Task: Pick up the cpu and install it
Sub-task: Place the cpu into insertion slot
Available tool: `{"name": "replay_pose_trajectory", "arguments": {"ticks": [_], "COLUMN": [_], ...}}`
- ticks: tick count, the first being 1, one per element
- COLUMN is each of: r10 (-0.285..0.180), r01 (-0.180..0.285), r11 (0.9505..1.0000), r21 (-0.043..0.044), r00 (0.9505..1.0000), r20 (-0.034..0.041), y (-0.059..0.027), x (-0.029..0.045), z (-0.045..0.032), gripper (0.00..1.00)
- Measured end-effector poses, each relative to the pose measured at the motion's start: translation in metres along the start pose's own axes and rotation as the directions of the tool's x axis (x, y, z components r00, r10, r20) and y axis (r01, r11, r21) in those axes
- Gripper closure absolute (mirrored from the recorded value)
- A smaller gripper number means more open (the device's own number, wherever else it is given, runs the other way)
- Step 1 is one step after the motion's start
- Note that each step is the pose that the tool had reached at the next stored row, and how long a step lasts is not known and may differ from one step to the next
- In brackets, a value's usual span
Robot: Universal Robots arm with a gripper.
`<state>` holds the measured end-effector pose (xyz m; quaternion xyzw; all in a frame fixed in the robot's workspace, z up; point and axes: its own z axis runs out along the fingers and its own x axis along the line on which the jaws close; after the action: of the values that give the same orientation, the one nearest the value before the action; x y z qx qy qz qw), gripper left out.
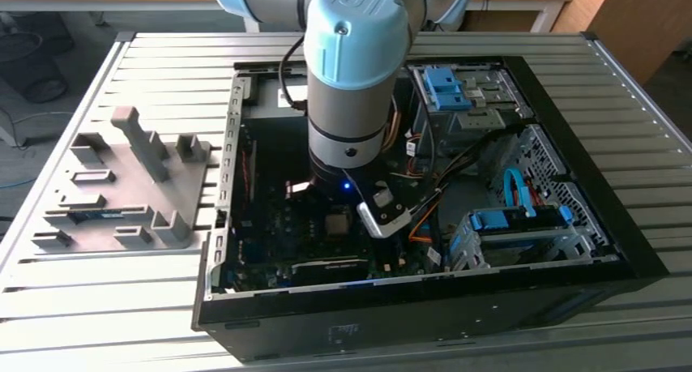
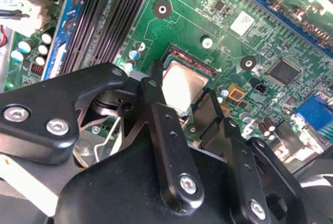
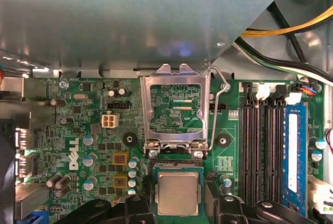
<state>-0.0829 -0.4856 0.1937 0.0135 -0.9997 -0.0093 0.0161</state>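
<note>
Silver-grey cpu (image 3: 178,193) just above socket (image 3: 177,167), gripped between claw (image 3: 179,207) fingers (image 3: 136,207).

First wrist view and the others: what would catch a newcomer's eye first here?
The blue-capped arm reaching down into the open computer case dominates the exterior view. In the first wrist view, the silver cpu is held just above the socket, with the metal retention frame standing open beside it. The black hand sits close over the cpu.

exterior view above open case (image 1: 433,327), both wrist views close over motherboard (image 2: 208,16) (image 3: 73,125)
</note>
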Motion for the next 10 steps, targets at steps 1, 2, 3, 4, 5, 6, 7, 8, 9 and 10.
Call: {"name": "replay_pose_trajectory", "arguments": {"ticks": [1,2,3,4,5,6,7,8,9,10], "r10": [0.0,0.0,0.0,0.0,0.0,0.0,0.0,0.0,0.0,0.0], "r01": [0.0,0.0,0.0,0.0,0.0,0.0,0.0,0.0,0.0,0.0], "r11": [1.0,1.0,1.0,1.0,1.0,1.0,1.0,1.0,1.0,1.0], "r21": [0.0,-0.0001,0.0,0.0001,-0.0001,-0.0001,-0.0001,0.0,0.0,0.0], "r00": [1.0,1.0,1.0,1.0,1.0,1.0,1.0,1.0,1.0,1.0], "r20": [0.0,0.0001,0.0,0.0,0.0,0.0001,0.0001,0.0,0.0,0.0], "y": [-0.0009,-0.0019,-0.003,-0.0036,-0.0038,-0.0038,-0.0038,-0.0038,-0.0037,-0.0035], "x": [0.0,0.0001,0.0002,0.0003,0.0004,0.0003,0.0003,0.0003,0.0003,0.0003], "z": [0.0003,0.0007,0.0009,0.0011,0.0013,0.0016,0.0019,0.0021,0.0024,0.0026], "gripper": [0.53,0.53,0.53,0.53,0.53,0.53,0.53,0.53,0.53,0.53]}}
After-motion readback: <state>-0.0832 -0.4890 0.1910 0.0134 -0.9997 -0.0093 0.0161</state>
